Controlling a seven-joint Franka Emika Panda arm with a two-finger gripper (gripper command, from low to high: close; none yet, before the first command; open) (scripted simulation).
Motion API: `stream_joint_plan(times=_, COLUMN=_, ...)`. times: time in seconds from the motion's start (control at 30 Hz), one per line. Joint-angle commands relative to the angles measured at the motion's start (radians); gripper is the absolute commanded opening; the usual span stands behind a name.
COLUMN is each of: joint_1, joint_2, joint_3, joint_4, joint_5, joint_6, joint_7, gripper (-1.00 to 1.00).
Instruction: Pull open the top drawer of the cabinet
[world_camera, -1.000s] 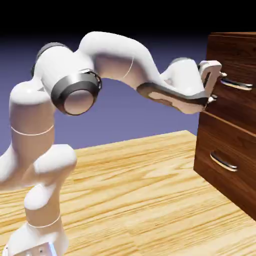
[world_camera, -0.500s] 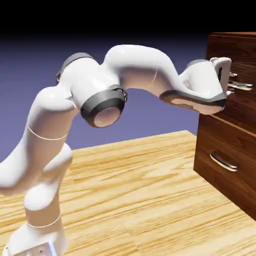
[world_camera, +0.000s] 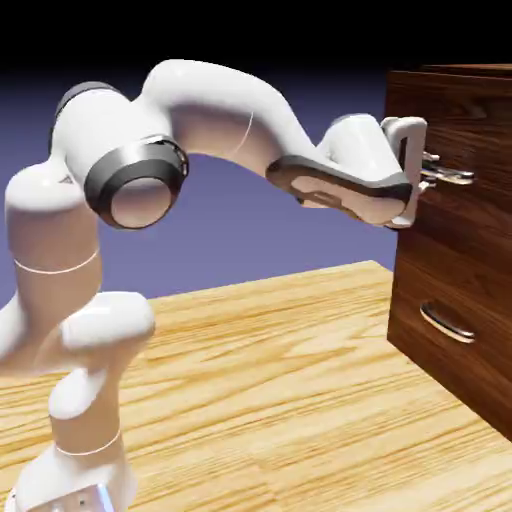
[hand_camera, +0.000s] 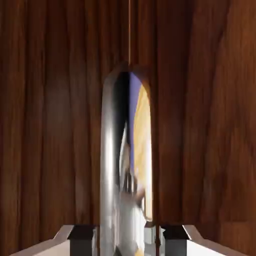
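Gripping silver handle (hand_camera: 109, 165) | top drawer (world_camera: 465, 125) now farther out than before

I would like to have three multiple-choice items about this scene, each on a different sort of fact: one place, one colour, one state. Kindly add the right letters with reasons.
1. Where are the gripper's fingers?
A) At the lower drawer's handle
B) At the top drawer's handle
C) On the table

2. What colour is the cabinet?
A) White
B) Pale yellow
C) Dark reddish brown

3. In which state is the gripper?
A) Closed on a handle
B) Wide open, holding nothing
C) Closed on a cube

Right letters:
1: B, since the gripper reaches the upper handle, while the lower handle is untouched.
2: C, since the cabinet shows dark reddish-brown wood grain.
3: A, since the hand view shows the silver bar between the two finger tips, one close against each side.
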Motion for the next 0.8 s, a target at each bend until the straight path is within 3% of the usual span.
stream_joint_plan(times=0.0, joint_1=-0.036, joint_2=0.019, joint_3=0.030, joint_4=-0.006, joint_5=-0.013, joint_6=0.005, joint_7=0.033, gripper=-1.00)
stream_joint_plan(times=0.2, joint_1=-0.226, joint_2=0.133, joint_3=0.182, joint_4=-0.020, joint_5=-0.091, joint_6=0.037, joint_7=0.231, gripper=-1.00)
stream_joint_plan(times=0.63, joint_1=-0.674, joint_2=-0.277, joint_3=0.620, joint_4=-0.443, joint_5=0.104, joint_6=-0.019, joint_7=-0.116, gripper=-1.00)
stream_joint_plan(times=0.67, joint_1=-0.674, joint_2=-0.277, joint_3=0.620, joint_4=-0.443, joint_5=0.104, joint_6=-0.019, joint_7=-0.116, gripper=1.00)
stream_joint_plan(times=0.77, joint_1=-0.742, joint_2=-0.350, joint_3=0.674, joint_4=-0.510, joint_5=0.141, joint_6=-0.006, joint_7=-0.155, gripper=1.00)
